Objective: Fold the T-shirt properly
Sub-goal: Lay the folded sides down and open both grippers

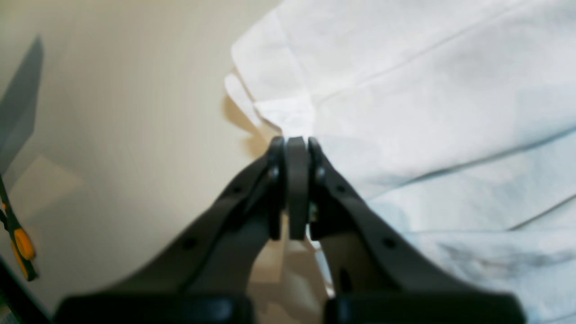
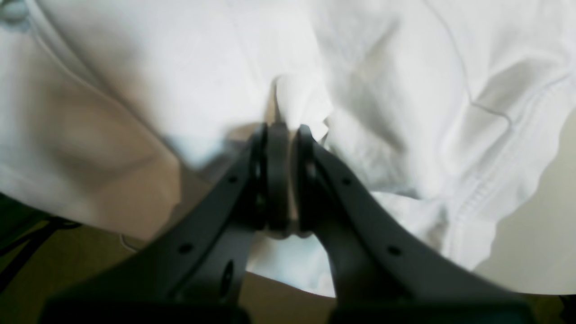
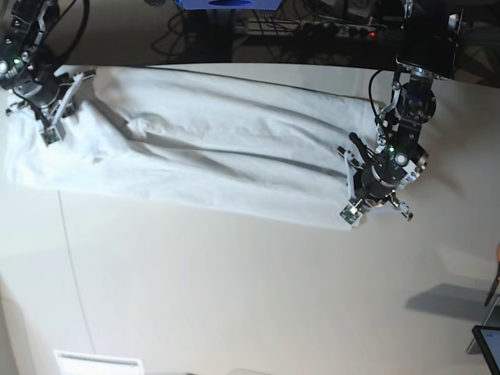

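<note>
The white T-shirt [image 3: 211, 148] lies as a long wrinkled band across the far half of the table [image 3: 234, 297]. My left gripper [image 3: 349, 212] is at its right end and is shut on a bunched corner of the cloth, seen close in the left wrist view [image 1: 297, 141]. There the shirt [image 1: 427, 112] spreads to the right of the gripper. My right gripper [image 3: 49, 134] is at the shirt's left end, shut on a raised fold of cloth [image 2: 281, 128]. In the right wrist view the shirt [image 2: 180, 67] fills the frame and a hemmed edge runs at the right.
Cables and a power strip [image 3: 344, 27] lie beyond the table's back edge. An orange-handled tool [image 1: 20, 243] sits off to the right of the left arm. A dark screen corner [image 3: 488, 344] is at the lower right. A white label [image 3: 98, 363] lies near the front edge.
</note>
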`<action>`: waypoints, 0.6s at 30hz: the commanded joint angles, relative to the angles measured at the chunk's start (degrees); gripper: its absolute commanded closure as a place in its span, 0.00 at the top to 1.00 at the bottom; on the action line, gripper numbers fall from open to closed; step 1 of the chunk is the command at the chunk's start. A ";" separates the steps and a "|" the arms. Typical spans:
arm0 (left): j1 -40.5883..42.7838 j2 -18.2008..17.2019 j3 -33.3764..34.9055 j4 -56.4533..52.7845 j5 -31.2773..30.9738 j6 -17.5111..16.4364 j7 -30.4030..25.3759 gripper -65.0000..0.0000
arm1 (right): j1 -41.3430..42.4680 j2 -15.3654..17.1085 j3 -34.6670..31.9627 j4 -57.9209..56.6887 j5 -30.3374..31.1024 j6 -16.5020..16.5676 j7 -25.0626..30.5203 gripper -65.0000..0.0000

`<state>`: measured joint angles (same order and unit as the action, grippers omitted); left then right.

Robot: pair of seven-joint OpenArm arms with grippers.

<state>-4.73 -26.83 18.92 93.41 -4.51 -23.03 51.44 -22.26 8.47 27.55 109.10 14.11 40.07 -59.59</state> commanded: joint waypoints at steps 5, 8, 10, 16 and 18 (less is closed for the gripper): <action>-0.24 -0.64 -0.24 2.46 0.51 0.04 0.12 0.00 | 0.68 0.63 4.14 1.01 -0.09 -0.07 0.38 0.02; 0.73 0.41 -0.59 4.75 0.51 0.04 0.12 0.00 | 0.94 0.63 5.81 1.01 0.18 -0.07 -0.93 0.02; 0.82 0.50 -0.59 5.01 0.51 0.04 0.12 0.00 | 1.03 0.54 5.81 1.01 0.26 -0.07 -2.43 0.02; 0.91 0.59 -0.59 4.92 0.43 0.04 0.21 0.24 | 0.68 0.54 5.81 1.10 5.19 -0.07 -3.04 0.16; 1.79 0.59 -0.68 5.10 0.43 -0.05 0.21 0.30 | 0.68 0.54 5.81 1.10 6.07 -0.07 -2.87 0.25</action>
<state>-2.50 -25.58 18.74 97.41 -4.45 -23.18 52.16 -21.61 8.32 32.91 109.12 19.75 40.05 -63.26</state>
